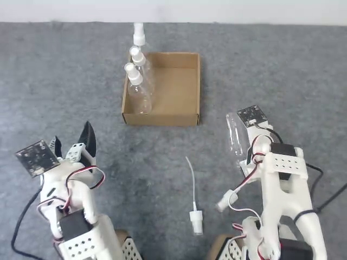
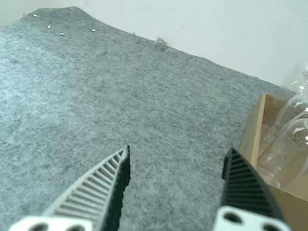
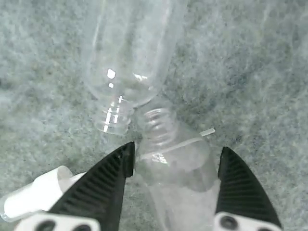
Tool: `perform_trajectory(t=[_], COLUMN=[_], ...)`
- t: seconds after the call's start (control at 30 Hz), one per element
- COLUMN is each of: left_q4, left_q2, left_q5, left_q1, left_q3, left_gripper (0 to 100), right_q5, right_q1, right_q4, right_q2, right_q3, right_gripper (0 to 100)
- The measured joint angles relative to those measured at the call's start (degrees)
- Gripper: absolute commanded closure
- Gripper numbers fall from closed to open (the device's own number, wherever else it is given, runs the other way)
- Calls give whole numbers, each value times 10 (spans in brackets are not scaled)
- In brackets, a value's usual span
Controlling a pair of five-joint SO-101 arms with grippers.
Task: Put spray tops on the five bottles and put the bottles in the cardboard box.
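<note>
From where I stand, the cardboard box [image 1: 198, 86] sits toward the far middle of the grey, carpet-like counter [image 1: 65, 70]. Two capped bottles [image 1: 138, 92] lean along its left wall. A third spray top [image 1: 139, 33] pokes up at the far-left corner. I can't tell whether its bottle is inside the box or just behind it.

The left hand [image 2: 180, 150] is released and spread wide with nothing in it. It hangs over bare counter, a little nearer than the box and to its left.

The right hand [image 3: 177, 147] is down on the other side, astride an uncapped bottle [image 3: 175, 178] lying on the counter. I can't tell whether it is actually squeezing that bottle. A second uncapped bottle [image 3: 127, 57] lies just beyond, and the two necks nearly meet.

A white spray top [image 3: 29, 199] lies just beside the right hand. Another loose spray top [image 1: 196, 219], with its thin tube pointing toward the box, lies between the two arms.
</note>
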Motion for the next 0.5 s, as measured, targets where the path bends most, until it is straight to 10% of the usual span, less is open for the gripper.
perform_trajectory(t=[0.5], left_q4=[0], left_q2=[0], left_q5=[0], left_q1=[0], left_q3=[0], left_gripper=[713], right_q5=[26], right_q1=[0], right_q4=[44], right_q2=[0], right_q3=[0], right_gripper=[775])
